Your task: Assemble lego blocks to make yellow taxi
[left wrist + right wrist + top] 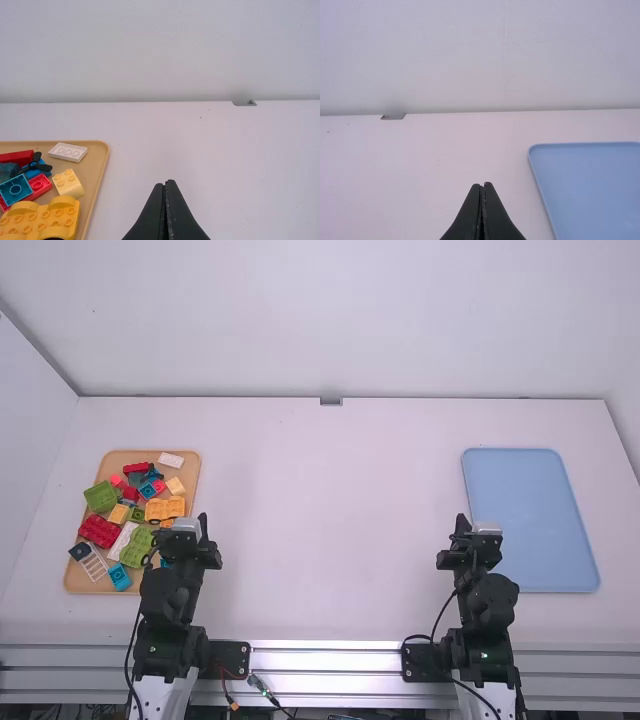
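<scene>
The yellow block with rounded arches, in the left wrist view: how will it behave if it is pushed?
The yellow block looks like moulded plastic, so it should stay stiff. The black round part under one arch looks like a wheel, so it may roll. Low and wide, it seems unlikely to tip.

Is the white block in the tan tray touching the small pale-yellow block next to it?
Apart. The left wrist view shows a bare strip of tan tray between the white block and the pale-yellow block.
</scene>
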